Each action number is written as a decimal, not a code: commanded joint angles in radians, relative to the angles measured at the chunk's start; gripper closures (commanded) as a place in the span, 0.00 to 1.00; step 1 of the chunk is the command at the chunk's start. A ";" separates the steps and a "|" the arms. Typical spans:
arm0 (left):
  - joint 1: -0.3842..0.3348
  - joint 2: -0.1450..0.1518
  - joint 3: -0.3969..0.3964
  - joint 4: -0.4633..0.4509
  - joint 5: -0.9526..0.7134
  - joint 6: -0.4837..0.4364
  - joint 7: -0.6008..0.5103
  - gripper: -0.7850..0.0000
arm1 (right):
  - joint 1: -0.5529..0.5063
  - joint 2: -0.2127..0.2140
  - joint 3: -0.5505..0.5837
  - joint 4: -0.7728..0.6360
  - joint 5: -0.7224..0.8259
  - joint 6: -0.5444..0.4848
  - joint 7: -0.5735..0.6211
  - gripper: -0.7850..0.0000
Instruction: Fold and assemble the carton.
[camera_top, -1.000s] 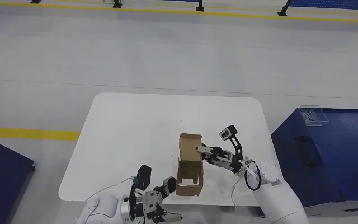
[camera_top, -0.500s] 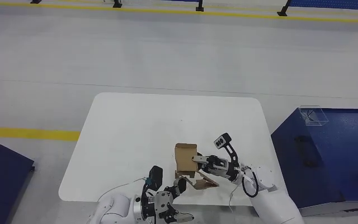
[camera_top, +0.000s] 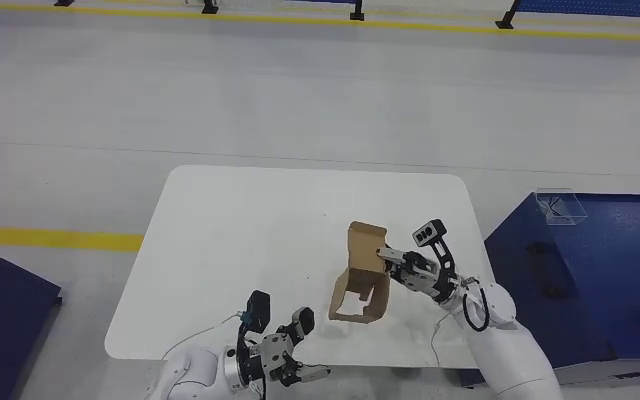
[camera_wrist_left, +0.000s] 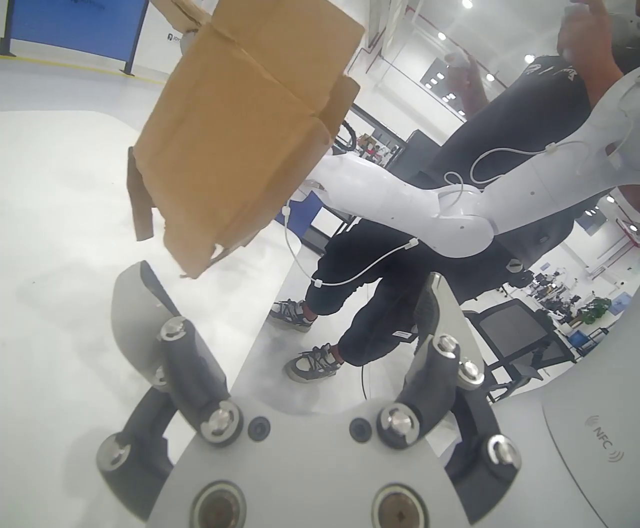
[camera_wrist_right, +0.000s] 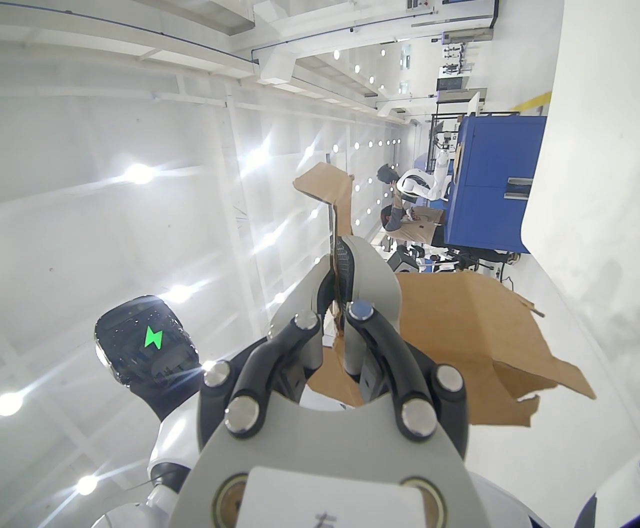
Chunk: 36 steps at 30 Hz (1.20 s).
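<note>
Right gripper (camera_wrist_right: 337, 262) is clamped tight on one thin panel edge of the carton (camera_top: 362, 285), with cardboard sandwiched between both pads and nothing else holding the box. Left gripper (camera_wrist_left: 287, 277) is spread wide and empty, held raised by the near edge of the worktop (camera_top: 250, 230). Risks as I read them: a single-edge pinch on a thin wall means the carton can pivot around the grip, so the panel could crease in the wrong place, tear at the fold, or slide out if the arm swings or tilts it further. The loose flaps (camera_wrist_left: 139, 205) hang down on the underside and could snag the worktop if the box is lowered at this angle, folding them the wrong way. The left side gives no support, so any push on the box loads that one pinch. Position: the carton hangs tilted from the right gripper, open and only partly formed, over the near right part of the worktop. It's above and beyond the left gripper, clearly apart from it. I can't tell if its lowest corner touches the surface.
</note>
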 joint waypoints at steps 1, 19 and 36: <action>0.000 0.000 0.001 0.000 -0.001 -0.001 -0.001 0.00 | 0.000 0.000 0.000 0.000 0.000 0.000 0.000 1.00; 0.192 -0.021 -0.040 -0.143 1.119 0.837 0.756 0.00 | 0.052 -0.038 -0.069 0.115 0.590 0.699 -0.163 1.00; 0.247 -0.048 0.029 -0.221 1.775 1.611 0.674 0.00 | 0.031 -0.049 -0.091 0.078 0.586 0.698 -0.264 1.00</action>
